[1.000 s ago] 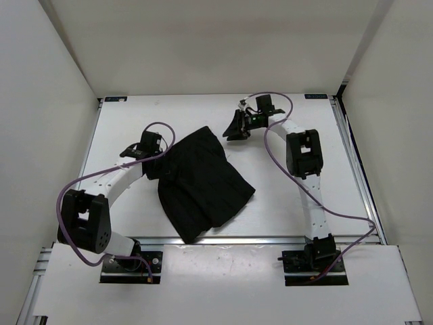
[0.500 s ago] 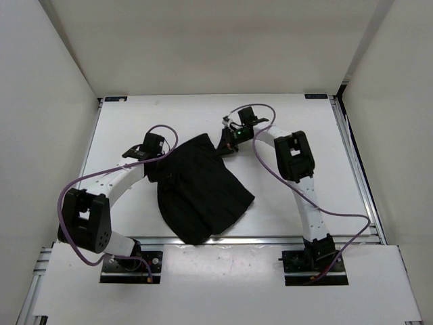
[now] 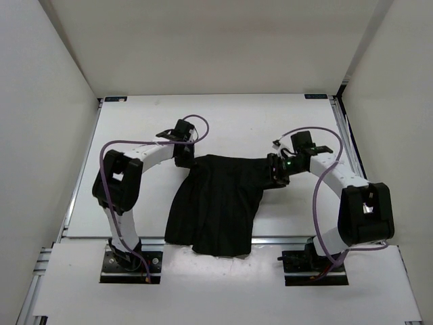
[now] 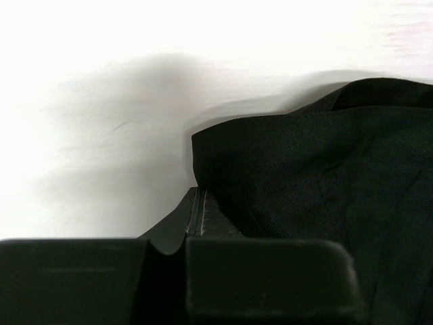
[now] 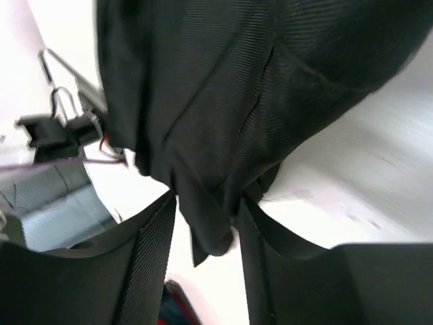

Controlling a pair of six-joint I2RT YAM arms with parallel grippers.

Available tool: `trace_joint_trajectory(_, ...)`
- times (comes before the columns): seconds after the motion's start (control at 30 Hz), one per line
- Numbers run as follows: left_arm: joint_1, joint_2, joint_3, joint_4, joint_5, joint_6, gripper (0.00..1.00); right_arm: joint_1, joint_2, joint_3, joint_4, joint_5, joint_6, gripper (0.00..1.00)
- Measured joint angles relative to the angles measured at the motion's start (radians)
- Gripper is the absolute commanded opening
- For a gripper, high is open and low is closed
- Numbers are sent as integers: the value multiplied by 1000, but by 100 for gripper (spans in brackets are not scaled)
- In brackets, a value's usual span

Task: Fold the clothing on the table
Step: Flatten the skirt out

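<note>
L tool (image 4: 196, 205) clamped on clothing (image 3: 216, 203) corner | R tool (image 5: 206, 218) releases opposite corner (stretched betw.)

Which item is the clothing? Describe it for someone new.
Start at the white table between the two arms. Stretched from the left gripper to the right gripper is the clothing, a black, finely pleated garment flaring toward the near edge. It is the only soft fabric there; the black grippers are rigid.
</note>
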Motion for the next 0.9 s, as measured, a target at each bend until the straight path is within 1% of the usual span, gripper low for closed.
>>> trace_joint_trajectory(0.13, -14, 36, 54, -3, 13, 13, 0, -89, 11, -41, 14, 50, 20, 48)
trace_joint_trajectory(0.23, -6, 36, 71, -6, 14, 20, 0, -147, 19, -41, 48, 131, 42, 49)
trace_joint_trajectory(0.4, 11, 32, 70, -14, 13, 28, 0, -174, 60, -34, 105, 259, 87, 51)
trace_joint_trajectory(0.5, 24, 17, 53, -16, 13, 31, 0, -179, 143, -3, 129, 303, 115, 51)
trace_joint_trajectory(0.67, 36, -4, 34, -23, 13, 33, 0, -182, 272, 29, 224, 302, 161, 50)
trace_joint_trajectory(0.9, 39, -5, 24, -22, 11, 39, 0, -211, 370, 87, 427, 216, 258, 52)
